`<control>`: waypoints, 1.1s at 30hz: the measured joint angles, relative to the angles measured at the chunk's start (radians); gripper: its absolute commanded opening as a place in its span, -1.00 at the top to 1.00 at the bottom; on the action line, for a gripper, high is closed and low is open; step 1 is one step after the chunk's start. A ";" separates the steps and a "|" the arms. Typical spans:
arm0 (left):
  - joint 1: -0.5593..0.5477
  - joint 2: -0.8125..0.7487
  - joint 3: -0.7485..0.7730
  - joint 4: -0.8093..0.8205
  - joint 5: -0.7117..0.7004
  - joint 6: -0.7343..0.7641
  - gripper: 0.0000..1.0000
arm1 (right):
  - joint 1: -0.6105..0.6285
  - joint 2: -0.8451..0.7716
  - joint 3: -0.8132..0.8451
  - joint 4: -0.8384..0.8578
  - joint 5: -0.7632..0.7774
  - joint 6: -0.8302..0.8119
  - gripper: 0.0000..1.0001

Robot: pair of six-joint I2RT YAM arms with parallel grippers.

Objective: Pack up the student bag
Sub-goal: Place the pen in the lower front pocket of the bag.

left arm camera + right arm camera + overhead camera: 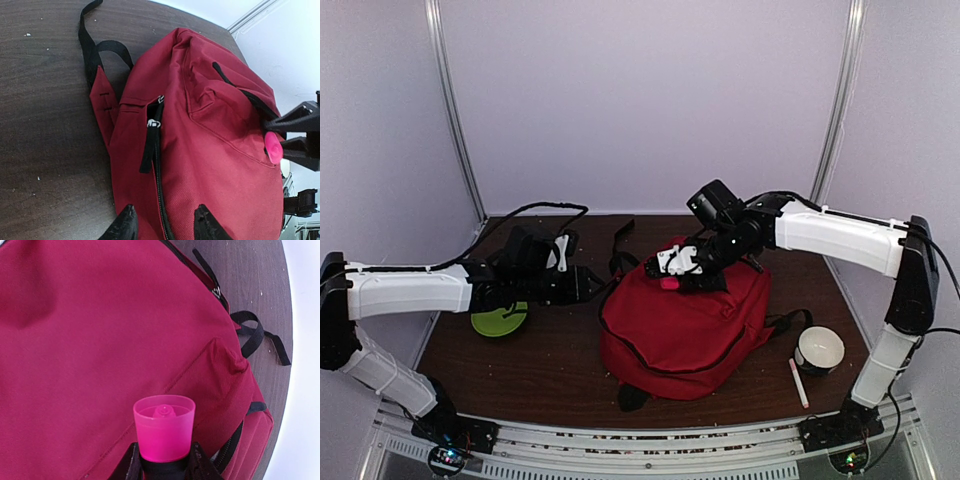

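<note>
The student bag (685, 320) is a large red backpack lying flat in the middle of the table, also seen in the left wrist view (215, 150) and the right wrist view (100, 340). My right gripper (164, 461) is shut on a dark bottle with a translucent pink cap (164, 432), held just above the bag's upper part (668, 283). The left gripper (165, 214) is open at the bag's left side. Its fingertips (129, 212) straddle the black zipper (160, 180), and the zipper pull (153, 123) lies ahead of them. Nothing sits between its fingers.
A green disc (500, 322) lies under the left arm. A white bowl (819, 350) and a white pen (799, 383) sit right of the bag. Black straps (92, 47) trail from the bag's far end onto the brown table (550, 360).
</note>
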 measured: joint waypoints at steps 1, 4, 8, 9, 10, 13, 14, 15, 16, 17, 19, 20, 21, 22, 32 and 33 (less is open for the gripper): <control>0.000 0.000 0.000 0.000 0.000 0.000 0.17 | -0.005 0.006 0.000 0.001 0.014 -0.006 0.56; 0.000 0.000 0.000 0.000 0.000 0.000 0.17 | -0.016 0.014 -0.002 0.011 0.073 -0.019 0.58; 0.000 0.000 0.000 0.003 0.000 0.000 0.17 | -0.021 0.013 -0.013 0.048 0.162 -0.014 0.60; 0.000 0.001 0.000 0.005 0.001 0.000 0.17 | -0.021 0.013 -0.019 0.062 0.190 -0.009 0.60; 0.000 0.002 0.000 0.009 0.002 0.000 0.17 | -0.021 0.013 -0.024 0.069 0.216 0.001 0.60; 0.000 0.004 0.000 0.021 0.005 0.000 0.17 | -0.015 0.023 -0.019 0.068 0.288 0.040 0.61; 0.000 0.004 0.000 0.022 0.007 0.000 0.17 | -0.013 0.035 -0.005 0.054 0.322 0.060 0.60; 0.000 0.004 0.000 0.023 0.009 0.000 0.16 | -0.011 0.051 0.010 0.048 0.349 0.078 0.58; 0.000 0.004 0.000 0.025 0.011 0.000 0.17 | -0.009 0.068 0.023 0.042 0.380 0.099 0.57; 0.000 0.004 0.000 0.027 0.011 0.000 0.17 | -0.008 0.082 0.032 0.037 0.404 0.123 0.56; 0.000 0.004 -0.002 0.033 0.012 0.000 0.17 | -0.003 0.113 0.041 0.022 0.457 0.183 0.54; 0.000 0.004 -0.004 0.038 0.013 0.000 0.17 | -0.002 0.127 0.045 0.013 0.482 0.206 0.51; 0.000 0.004 -0.006 0.041 0.013 0.000 0.16 | 0.000 0.138 0.048 0.007 0.506 0.229 0.47; 0.000 0.003 -0.011 0.045 0.013 0.000 0.16 | 0.002 0.146 0.052 0.000 0.534 0.254 0.43; 0.000 -0.006 -0.034 0.045 0.014 0.000 0.16 | 0.005 0.200 0.172 -0.085 0.678 0.481 0.08; 0.000 -0.008 -0.035 0.045 0.014 0.000 0.16 | 0.005 0.207 0.191 -0.096 0.679 0.496 0.00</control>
